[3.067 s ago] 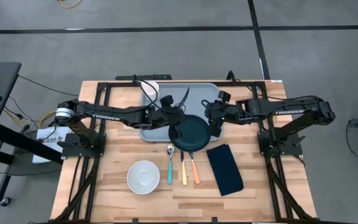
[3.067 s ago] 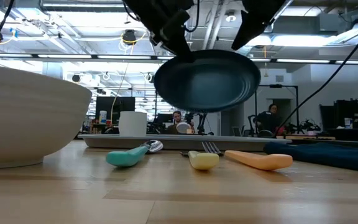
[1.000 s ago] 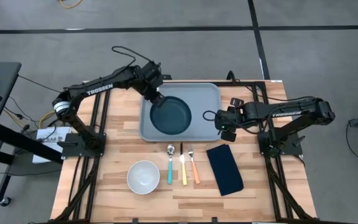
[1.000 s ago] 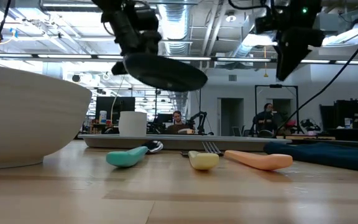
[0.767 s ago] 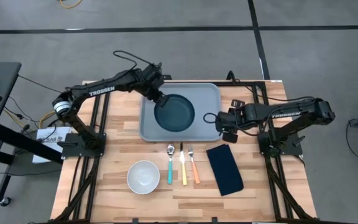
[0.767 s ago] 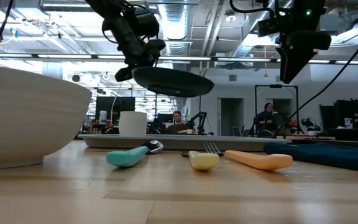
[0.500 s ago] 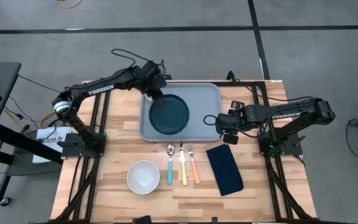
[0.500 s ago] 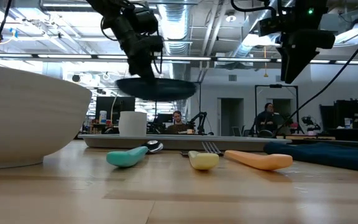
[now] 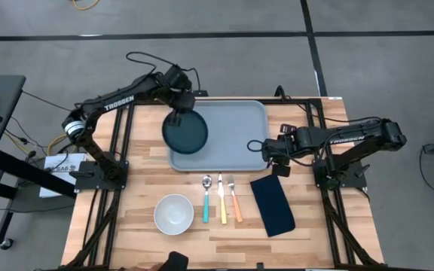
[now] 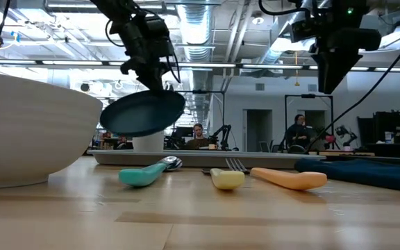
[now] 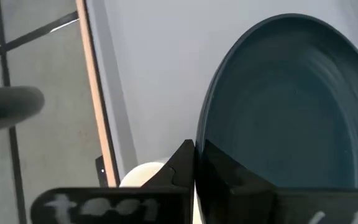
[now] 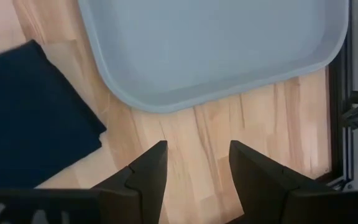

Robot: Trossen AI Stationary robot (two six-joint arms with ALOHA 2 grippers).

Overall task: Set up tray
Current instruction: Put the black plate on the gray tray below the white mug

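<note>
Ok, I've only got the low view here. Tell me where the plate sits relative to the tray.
Observer: From above, the plate straddles the left rim of the tray, with part of it out over the table.
Operator: Confirm the grip.
Observer: The left wrist view shows the left tool shut on the plate's rim.
Operator: Give me the right arm.
Observer: The right tool is open and empty, over wood between the tray's corner and the napkin.
</note>
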